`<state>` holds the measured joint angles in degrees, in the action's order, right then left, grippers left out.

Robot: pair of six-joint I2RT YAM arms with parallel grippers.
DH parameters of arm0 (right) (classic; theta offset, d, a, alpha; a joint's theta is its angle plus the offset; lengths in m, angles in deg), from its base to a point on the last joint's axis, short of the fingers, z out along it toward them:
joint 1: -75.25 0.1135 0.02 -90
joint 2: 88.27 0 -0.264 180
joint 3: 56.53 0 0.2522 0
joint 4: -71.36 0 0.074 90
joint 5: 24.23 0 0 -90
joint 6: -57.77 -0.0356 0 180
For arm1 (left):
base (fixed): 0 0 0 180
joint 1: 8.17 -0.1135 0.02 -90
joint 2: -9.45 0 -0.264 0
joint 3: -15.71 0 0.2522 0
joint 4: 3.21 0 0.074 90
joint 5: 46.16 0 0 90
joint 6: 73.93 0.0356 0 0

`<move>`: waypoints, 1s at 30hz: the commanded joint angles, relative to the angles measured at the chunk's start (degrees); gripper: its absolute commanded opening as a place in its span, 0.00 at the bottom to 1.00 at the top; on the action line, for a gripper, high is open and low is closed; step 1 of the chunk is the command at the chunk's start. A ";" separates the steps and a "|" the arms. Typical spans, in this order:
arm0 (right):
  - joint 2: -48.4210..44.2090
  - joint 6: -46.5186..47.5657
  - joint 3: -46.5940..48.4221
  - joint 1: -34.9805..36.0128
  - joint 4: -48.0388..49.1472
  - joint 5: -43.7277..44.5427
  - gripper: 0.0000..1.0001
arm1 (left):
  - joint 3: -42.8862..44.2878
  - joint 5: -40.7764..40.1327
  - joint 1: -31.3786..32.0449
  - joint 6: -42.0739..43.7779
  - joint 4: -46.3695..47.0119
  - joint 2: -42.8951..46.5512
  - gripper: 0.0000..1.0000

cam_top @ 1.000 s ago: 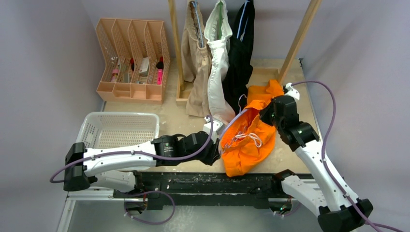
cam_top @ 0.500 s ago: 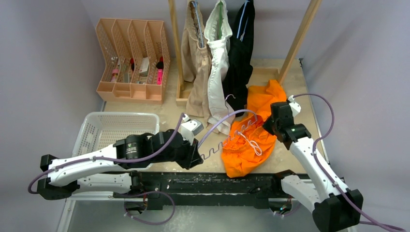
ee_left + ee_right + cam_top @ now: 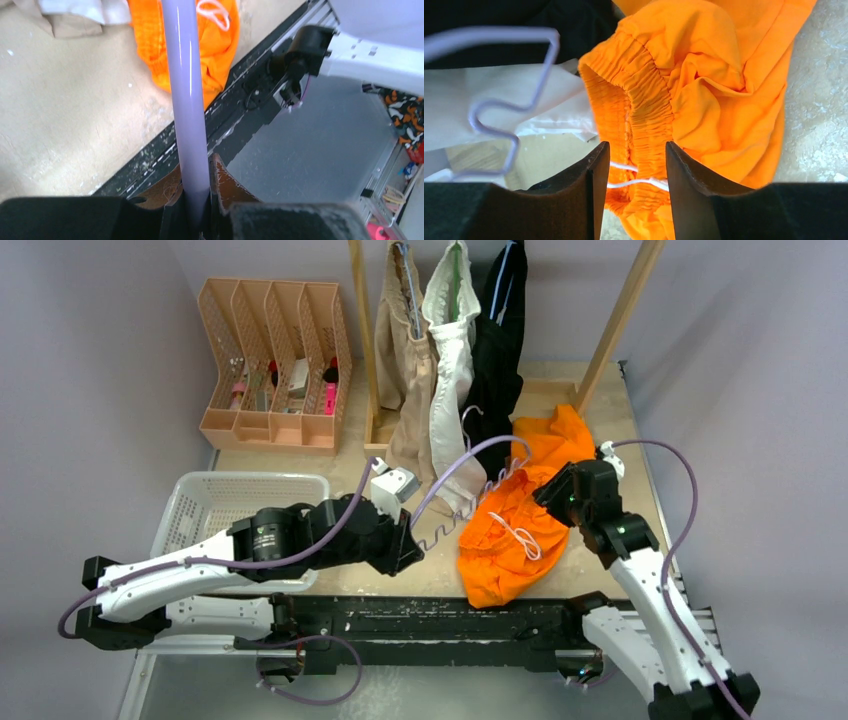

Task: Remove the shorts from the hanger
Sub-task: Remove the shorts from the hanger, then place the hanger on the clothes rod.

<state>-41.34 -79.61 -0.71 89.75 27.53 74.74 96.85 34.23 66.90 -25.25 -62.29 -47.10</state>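
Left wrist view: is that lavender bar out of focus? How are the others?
Left wrist: the hanger sits close to the lens, soft-edged, blocking the centre. Right wrist: orange shorts sharp and bright. Top external: even light, soft shadows, no blur.

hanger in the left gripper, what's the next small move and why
Probably swing the left gripper, shut on the hanger, rightward and up, away from the table's front edge. In the right wrist view the hanger lies beside the waistband, not through it, and the right gripper stands open above that waistband, so the shorts look free.
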 commanded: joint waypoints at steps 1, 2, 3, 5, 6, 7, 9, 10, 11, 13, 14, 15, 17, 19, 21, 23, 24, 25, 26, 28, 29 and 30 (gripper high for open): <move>-9.03 -1.69 0.47 -0.09 -1.96 -0.94 0.53 | 6.69 -4.13 0.16 2.33 5.28 -1.48 0.00; -11.96 -1.79 0.58 -0.09 -1.66 -1.98 0.55 | 7.95 -3.69 0.17 3.10 5.91 -2.47 0.00; -13.90 -2.04 0.85 -0.09 -1.51 -2.98 0.56 | 9.04 -2.94 0.20 3.82 6.54 -3.49 0.00; -16.88 -2.84 1.77 -0.11 -0.65 -5.68 0.56 | 10.91 -2.54 0.21 5.04 7.72 -5.65 0.00; -18.01 -2.54 2.38 -0.09 0.60 -7.00 0.54 | 11.70 -3.23 0.17 5.36 8.16 -6.66 0.00; -19.10 -2.22 3.09 -0.09 1.64 -8.69 0.53 | 12.06 -4.45 0.21 5.49 8.89 -7.66 0.00; -20.78 -0.53 4.71 -0.09 4.44 -10.73 0.53 | 12.49 -8.59 0.17 5.47 10.13 -9.49 0.00; -21.35 -0.16 5.59 -0.09 5.25 -12.32 0.53 | 12.62 -10.36 0.18 5.78 10.94 -10.37 0.00; -21.75 -0.17 6.42 -0.13 5.81 -13.52 0.53 | 12.76 -11.97 0.17 6.12 11.88 -11.35 0.00; -22.39 -0.32 7.77 -0.09 7.33 -16.36 0.53 | 12.85 -13.86 0.17 7.26 14.29 -13.17 0.00; -22.44 -0.51 8.24 -0.09 8.20 -17.83 0.53 | 12.87 -14.60 0.18 7.73 15.62 -14.00 0.00; -22.33 -1.00 8.61 -0.09 9.19 -19.43 0.52 | 13.01 -14.68 0.20 8.45 17.03 -14.84 0.00; -21.46 -2.43 8.71 -0.09 11.74 -23.87 0.51 | 13.60 -13.96 0.12 9.80 18.90 -16.94 0.00; -19.72 -4.62 8.70 -0.09 15.68 -30.85 0.50 | 15.12 -12.88 0.23 10.89 19.45 -19.36 0.00; -17.98 -8.03 8.57 -0.09 20.48 -36.56 0.46 | 16.75 -12.19 0.19 11.47 19.82 -22.11 0.00; -17.95 -11.92 8.35 -0.09 24.93 -39.18 0.47 | 18.01 -12.31 0.17 11.61 20.71 -23.88 0.00; -18.08 -13.11 8.44 -0.09 25.51 -39.13 0.49 | 18.07 -12.44 0.20 11.61 21.81 -24.53 0.00; -18.06 -13.99 8.73 -0.09 25.50 -38.79 0.51 | 18.08 -12.54 0.17 11.71 22.99 -25.00 0.00; -17.87 -14.58 8.89 -0.09 25.42 -38.58 0.51 | 18.37 -12.92 0.21 11.71 23.70 -25.47 0.00; -17.05 -15.78 8.50 -0.09 25.08 -38.42 0.51 | 19.20 -14.35 0.17 11.63 24.39 -26.30 0.00; -16.53 -16.39 8.04 -0.09 25.31 -38.68 0.51 | 19.45 -15.13 0.21 11.51 24.73 -26.47 0.00; -16.11 -17.27 7.18 -0.09 25.90 -39.16 0.50 | 19.55 -15.89 0.22 11.03 25.50 -26.43 0.00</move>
<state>-58.78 -92.09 6.11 89.75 47.73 39.40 112.10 22.37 66.92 -15.30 -45.03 -74.25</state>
